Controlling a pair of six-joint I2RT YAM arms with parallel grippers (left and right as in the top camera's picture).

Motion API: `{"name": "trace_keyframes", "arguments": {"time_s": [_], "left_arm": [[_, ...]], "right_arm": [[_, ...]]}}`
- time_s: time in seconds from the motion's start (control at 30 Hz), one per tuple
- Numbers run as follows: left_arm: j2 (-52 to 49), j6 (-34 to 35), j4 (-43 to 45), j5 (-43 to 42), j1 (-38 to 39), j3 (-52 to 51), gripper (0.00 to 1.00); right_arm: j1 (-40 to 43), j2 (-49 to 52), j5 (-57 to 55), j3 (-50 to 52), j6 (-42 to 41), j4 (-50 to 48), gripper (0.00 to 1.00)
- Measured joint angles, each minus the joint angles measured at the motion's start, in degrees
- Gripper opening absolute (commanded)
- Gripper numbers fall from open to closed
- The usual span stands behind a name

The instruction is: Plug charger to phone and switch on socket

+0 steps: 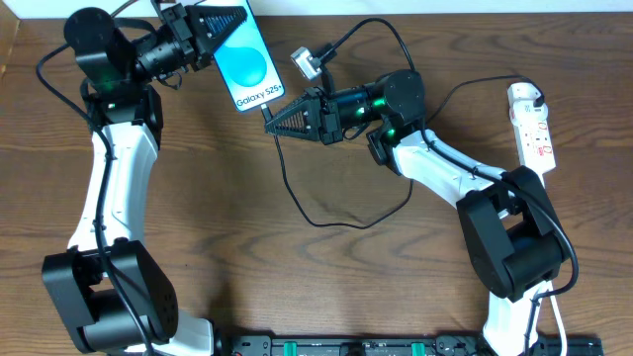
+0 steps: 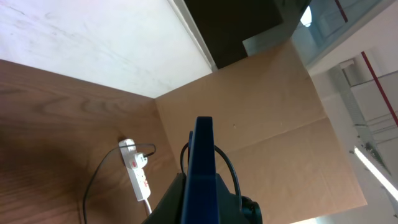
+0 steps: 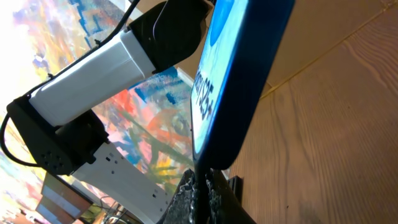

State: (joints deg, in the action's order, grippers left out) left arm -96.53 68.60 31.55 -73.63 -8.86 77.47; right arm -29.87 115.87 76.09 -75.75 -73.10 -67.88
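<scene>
My left gripper [image 1: 223, 28] is shut on the phone [image 1: 242, 59] and holds it off the table at the back, its blue screen facing up. In the left wrist view the phone [image 2: 202, 162] shows edge-on between the jaws. My right gripper [image 1: 272, 117] is shut on the charger's connector tip, which meets the phone's lower edge [image 3: 236, 81]; how deep it sits I cannot tell. The thin black charger cable [image 1: 318, 223] loops over the table towards the right. The white socket [image 1: 535, 133] lies at the far right with a white plug [image 1: 524, 97] in it.
The socket [image 2: 138, 174] also shows in the left wrist view, beside a brown cardboard wall [image 2: 280, 124]. The right arm's white link [image 1: 445, 163] stretches between the cable loop and the socket. A wrist camera [image 1: 305, 62] with thick black cable sits above the right gripper.
</scene>
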Motion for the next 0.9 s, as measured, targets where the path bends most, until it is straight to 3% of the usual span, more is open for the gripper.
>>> {"name": "trace_keyframes", "arguments": {"time_s": [0.9], "left_arm": [[0.00, -4.42, 0.39, -2.73, 0.33, 0.00, 0.08]], "right_arm": [[-0.33, 0.00, 0.87, 0.09, -1.49, 0.33, 0.01]]}}
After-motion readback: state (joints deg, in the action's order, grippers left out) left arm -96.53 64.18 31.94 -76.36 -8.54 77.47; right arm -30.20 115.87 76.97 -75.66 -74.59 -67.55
